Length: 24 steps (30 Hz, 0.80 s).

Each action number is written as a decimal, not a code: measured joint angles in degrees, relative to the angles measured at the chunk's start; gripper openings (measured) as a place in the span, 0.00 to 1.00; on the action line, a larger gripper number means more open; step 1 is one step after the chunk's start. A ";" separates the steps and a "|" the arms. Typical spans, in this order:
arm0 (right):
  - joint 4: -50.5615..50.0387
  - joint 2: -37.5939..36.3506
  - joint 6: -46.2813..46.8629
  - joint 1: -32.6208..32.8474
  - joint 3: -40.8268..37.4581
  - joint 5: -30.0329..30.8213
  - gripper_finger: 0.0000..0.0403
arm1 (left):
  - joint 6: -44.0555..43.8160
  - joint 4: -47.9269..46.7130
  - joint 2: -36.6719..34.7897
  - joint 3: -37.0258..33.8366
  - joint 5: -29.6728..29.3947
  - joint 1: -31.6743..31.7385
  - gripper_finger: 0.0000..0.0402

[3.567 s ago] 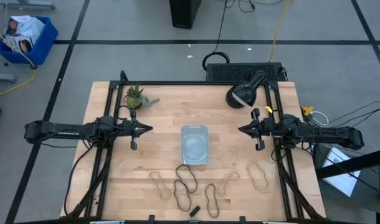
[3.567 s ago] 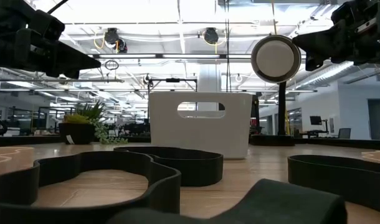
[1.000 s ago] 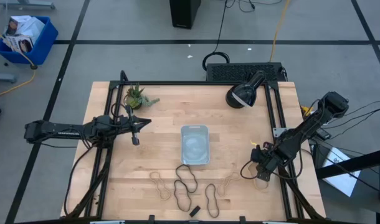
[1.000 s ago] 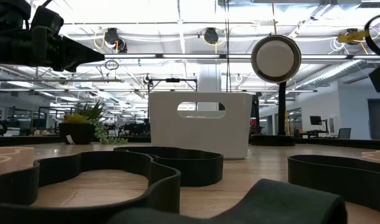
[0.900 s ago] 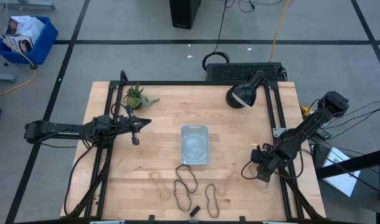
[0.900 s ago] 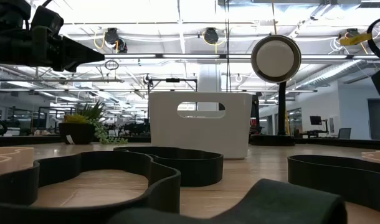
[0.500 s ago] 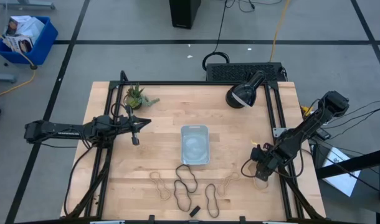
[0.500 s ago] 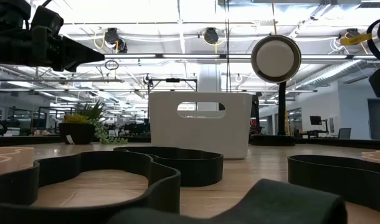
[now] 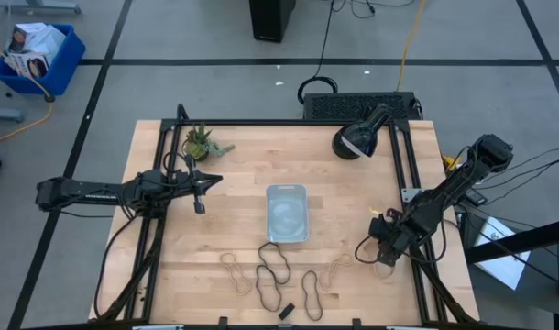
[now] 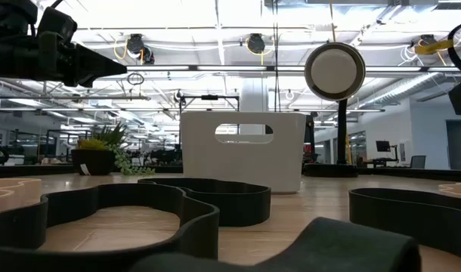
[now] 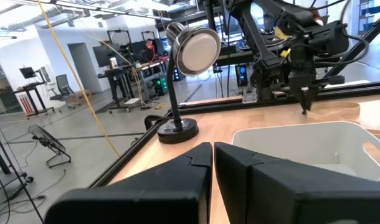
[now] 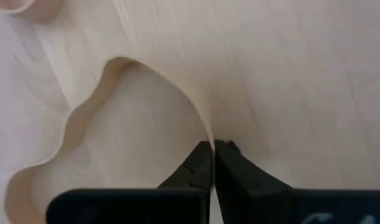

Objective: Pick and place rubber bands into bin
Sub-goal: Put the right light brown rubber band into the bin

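Note:
The bin [image 9: 287,213] sits mid-table; it shows as a white box in the low view [image 10: 242,151]. Several rubber bands lie on the table near its front edge: tan [image 9: 235,272], black [image 9: 273,266], black [image 9: 312,295], tan [image 9: 336,269]. My right gripper [image 9: 378,252] is down at the right-hand tan band [image 12: 84,118] and shut on it. My left gripper [image 9: 199,188] hovers shut and empty left of the bin, above the table; it also shows in its wrist view [image 11: 212,155]. My right gripper pinches one strand of the tan band's loop [image 12: 205,130] between its two fingertips [image 12: 230,158]. The fingers point down at the table from above. The rest of the loop [image 12: 65,130] lies on the wood.
A desk lamp [image 9: 357,137] stands at the far right and a small potted plant [image 9: 202,142] at the far left. A small black block [image 9: 285,310] lies at the near edge. Black frame rails [image 9: 142,238] run along both table sides.

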 joint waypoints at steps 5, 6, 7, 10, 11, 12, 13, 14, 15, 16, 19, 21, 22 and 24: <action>-9.73 -0.70 -4.49 -0.06 9.08 8.64 0.01 | -0.02 -0.01 0.00 -0.01 -0.02 0.00 0.06; -12.02 -0.64 -5.16 -0.04 10.91 9.84 0.01 | -0.02 0.04 0.00 -0.01 0.00 0.00 0.06; -13.64 -0.77 -5.96 -0.07 12.55 11.02 0.01 | -0.02 0.04 0.00 -0.01 0.00 0.00 0.06; -17.45 -0.78 -8.95 -0.45 17.26 14.87 0.00 | 0.02 0.02 0.00 0.01 0.00 0.00 0.06; -18.60 -0.76 -9.86 -0.74 18.73 16.19 0.00 | 0.05 0.02 0.00 -0.01 0.00 0.00 0.06; -19.50 -0.77 -11.09 -1.04 20.18 17.57 0.00 | 0.09 0.01 0.00 -0.01 0.00 0.00 0.06; -20.30 -0.80 -12.58 -1.42 21.59 19.32 0.00 | 0.09 0.01 0.00 0.00 0.00 0.00 0.06; -20.80 -0.83 -13.97 -1.84 22.75 20.93 0.00 | 0.04 0.02 0.00 0.00 0.00 0.00 0.06; -21.12 -0.83 -15.47 -2.33 23.83 22.81 0.00 | -0.02 0.01 0.00 0.00 0.00 0.00 0.06; -21.23 -0.80 -17.09 -2.88 24.85 25.08 0.00 | -0.02 0.02 0.00 0.01 0.00 0.00 0.06; -21.00 -0.84 -22.15 -5.17 27.54 29.43 0.00 | -0.03 0.02 0.00 -0.01 0.00 0.00 0.06; -21.01 -0.84 -25.33 -7.17 29.21 30.34 0.00 | -0.03 0.01 0.00 0.01 0.00 0.00 0.06; -20.64 -0.84 -27.11 -8.39 30.01 30.41 0.00 | -0.04 0.02 0.00 0.00 0.00 0.00 0.06; -18.07 -0.84 -31.68 -11.03 31.37 30.43 0.00 | -0.04 0.02 0.00 0.01 0.00 0.00 0.06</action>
